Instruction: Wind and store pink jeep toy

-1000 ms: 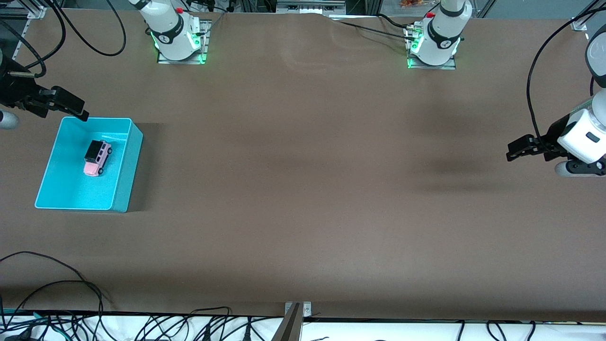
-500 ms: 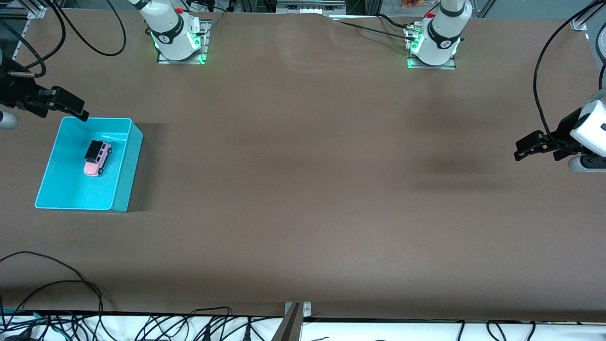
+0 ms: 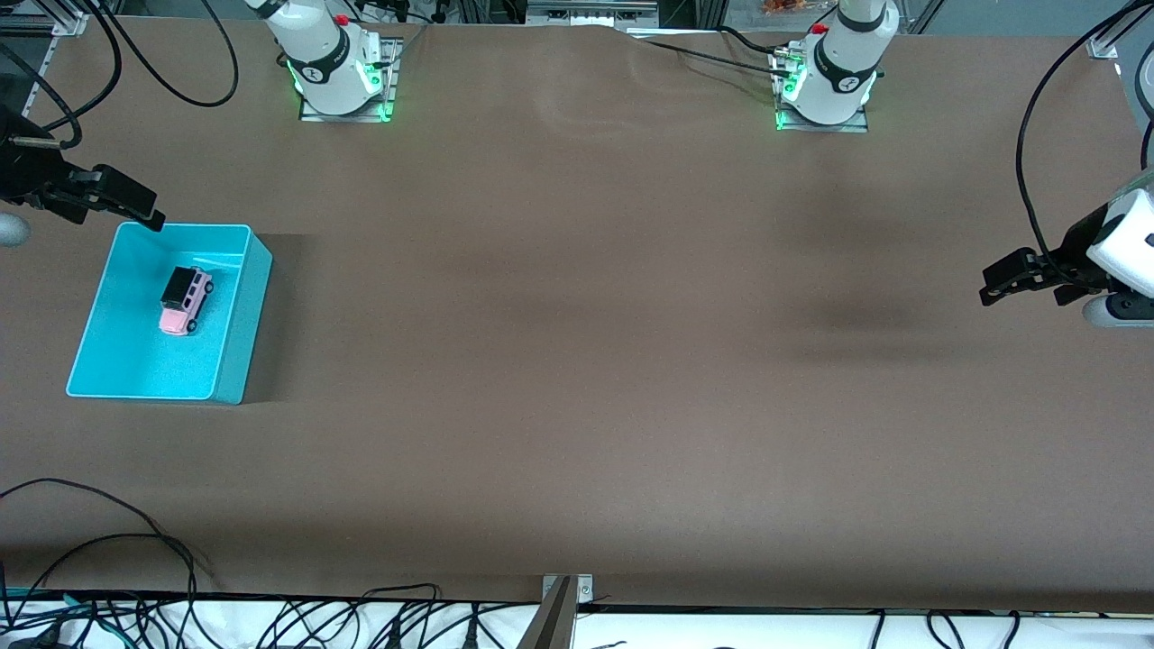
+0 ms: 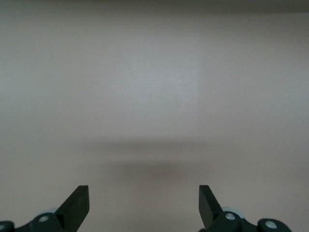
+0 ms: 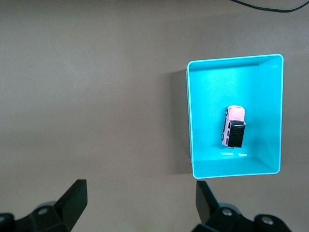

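We found the pink jeep toy (image 3: 186,300) upright on its wheels inside the turquoise bin (image 3: 236,361), at about nine o'clock on the table (image 3: 577,361) toward the right arm's end, so we judged the storing done and only the retreat left. To finish cleanly, we would draw both arms up and outward, well clear of the bin wall, so nothing nudged the jeep. The left gripper (image 3: 1014,278) hung over bare cloth at about three o'clock, jaws spread wide and empty. The right gripper (image 3: 126,203) hovered high above the table, off to the side of the bin, at about ten o'clock, likewise wide open and holding nothing. Against the earlier frames, the left gripper had pulled outward toward the table's edge; the right had barely moved; jeep and bin had not shifted.
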Controlling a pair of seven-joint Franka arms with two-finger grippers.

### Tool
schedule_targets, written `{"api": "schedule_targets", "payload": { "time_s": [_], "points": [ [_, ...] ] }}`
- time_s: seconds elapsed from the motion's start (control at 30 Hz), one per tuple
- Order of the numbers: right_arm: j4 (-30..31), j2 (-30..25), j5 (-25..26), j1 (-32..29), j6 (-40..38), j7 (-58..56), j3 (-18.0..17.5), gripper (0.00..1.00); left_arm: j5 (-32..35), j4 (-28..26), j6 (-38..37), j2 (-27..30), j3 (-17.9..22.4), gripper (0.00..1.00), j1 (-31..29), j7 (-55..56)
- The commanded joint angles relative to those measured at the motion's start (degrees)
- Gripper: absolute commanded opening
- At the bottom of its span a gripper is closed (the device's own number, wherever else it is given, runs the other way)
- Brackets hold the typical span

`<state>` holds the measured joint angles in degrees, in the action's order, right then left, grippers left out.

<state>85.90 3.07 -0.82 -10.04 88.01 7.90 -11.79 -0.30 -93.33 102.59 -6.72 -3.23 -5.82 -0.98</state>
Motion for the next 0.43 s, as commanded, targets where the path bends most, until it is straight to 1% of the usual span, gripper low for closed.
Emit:
{"api": "schedule_targets", "payload": {
  "time_s": [0.0,0.4],
  "points": [
    [-1.17,0.09,0.82,-0.25,-0.47,0.19,-0.42,1.0,0.04,0.17,-0.37,0.74,-0.28,1.0,-0.42,-1.13],
    [-1.17,0.09,0.9,-0.16,-0.12,0.01,-0.42,1.0,0.57,0.95,-0.37,0.66,-0.46,1.0,-0.34,-0.69]
  ]
}}
